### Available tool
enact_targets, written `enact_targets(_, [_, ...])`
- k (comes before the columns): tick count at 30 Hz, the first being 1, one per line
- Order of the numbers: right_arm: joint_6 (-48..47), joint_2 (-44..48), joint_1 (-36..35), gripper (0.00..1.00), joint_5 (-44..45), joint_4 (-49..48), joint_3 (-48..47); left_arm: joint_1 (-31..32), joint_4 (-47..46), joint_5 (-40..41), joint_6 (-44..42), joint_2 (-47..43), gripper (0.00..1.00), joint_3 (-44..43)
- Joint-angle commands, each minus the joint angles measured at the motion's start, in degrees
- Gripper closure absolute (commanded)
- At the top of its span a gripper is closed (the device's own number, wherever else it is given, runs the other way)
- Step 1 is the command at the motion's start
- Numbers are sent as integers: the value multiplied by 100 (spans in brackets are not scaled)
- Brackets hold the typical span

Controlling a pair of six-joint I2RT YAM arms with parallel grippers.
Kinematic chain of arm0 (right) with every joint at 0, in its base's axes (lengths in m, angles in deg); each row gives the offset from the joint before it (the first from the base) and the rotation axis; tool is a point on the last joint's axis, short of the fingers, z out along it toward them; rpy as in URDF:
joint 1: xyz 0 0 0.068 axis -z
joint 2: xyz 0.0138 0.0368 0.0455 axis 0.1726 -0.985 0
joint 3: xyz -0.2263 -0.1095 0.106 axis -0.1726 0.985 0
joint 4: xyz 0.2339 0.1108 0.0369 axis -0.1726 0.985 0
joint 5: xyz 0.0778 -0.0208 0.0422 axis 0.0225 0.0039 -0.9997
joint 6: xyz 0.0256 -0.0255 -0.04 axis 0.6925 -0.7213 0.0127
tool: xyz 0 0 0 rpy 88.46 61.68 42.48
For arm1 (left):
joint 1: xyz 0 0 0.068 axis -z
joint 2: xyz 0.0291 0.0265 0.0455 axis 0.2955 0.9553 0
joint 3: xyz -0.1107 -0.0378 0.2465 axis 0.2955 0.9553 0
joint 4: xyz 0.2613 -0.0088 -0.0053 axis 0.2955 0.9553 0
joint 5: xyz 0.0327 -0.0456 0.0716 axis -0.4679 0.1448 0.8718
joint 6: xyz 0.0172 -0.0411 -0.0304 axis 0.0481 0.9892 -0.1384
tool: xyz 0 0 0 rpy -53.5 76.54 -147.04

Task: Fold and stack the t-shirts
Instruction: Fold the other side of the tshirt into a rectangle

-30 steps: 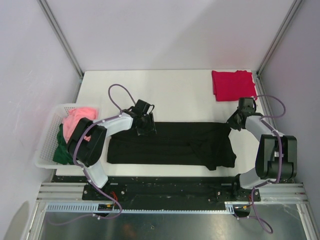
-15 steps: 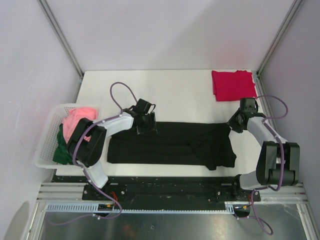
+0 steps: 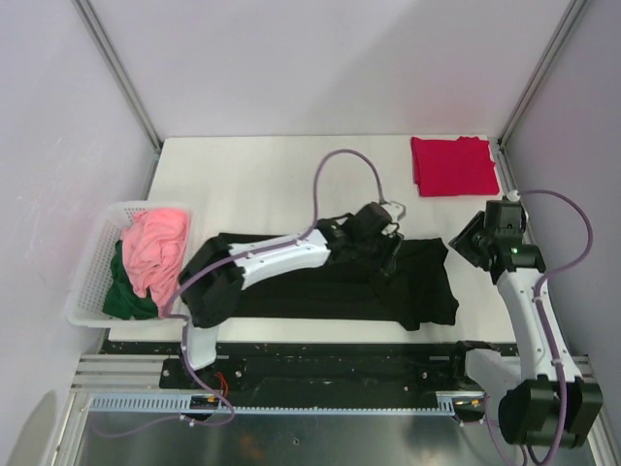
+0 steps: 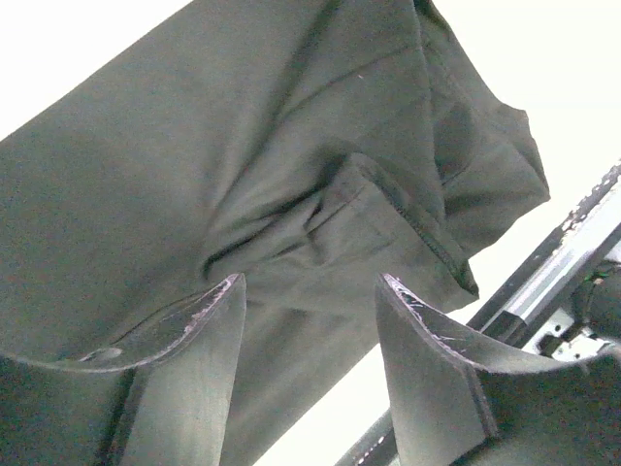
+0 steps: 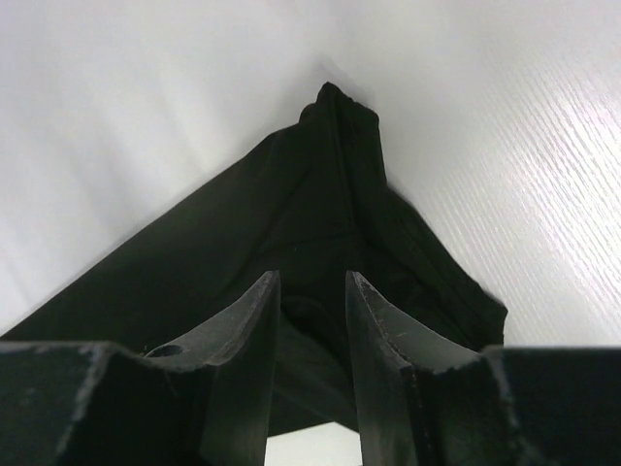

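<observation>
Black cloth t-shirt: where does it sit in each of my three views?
Top external: the black cloth t-shirt lies spread across the near middle of the white table.
Left wrist: it fills most of the picture.
Right wrist: a dark wedge at centre.
Shared landmark: the white table beside it.

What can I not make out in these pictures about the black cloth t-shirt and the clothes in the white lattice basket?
Top view: the left arm covers the middle folds of the black cloth t-shirt.
Top view: the dark green garment lies mostly under the pink garment in the white lattice basket; shape hidden.
Right wrist view: the right gripper hides the shirt's near edge.
</observation>
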Motion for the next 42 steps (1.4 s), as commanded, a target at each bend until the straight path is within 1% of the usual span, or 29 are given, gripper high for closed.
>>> enact_targets(1, [80,571,35,62,-58,553,19,258,130,-62,-401,663,40,-581])
enact_targets(6, [129,1027,36,62,-72,781,68,486,195,-43,-478,1153,40,-1064])
enact_targets(11, [115,1238,31,62,-75,887,94,587,246,355,-466,1377,40,-1314])
enact_targets(15, [89,1306,27,62,-81,918,108,632,261,603,-446,1405,40,-1413])
enact_targets(25, [51,1302,3,62,-307,903,113,784,335,879,-444,1766,41,-1747])
enact_targets(32, [25,1337,-25,62,-293,947,143,826,369,1079,-404,1959,44,-2001])
enact_targets(35, [12,1367,-33,62,-275,954,165,843,371,1188,-334,1947,51,-1973])
enact_targets(42, [26,1291,-125,62,-271,848,346,866,367,1579,-196,1674,87,-1752])
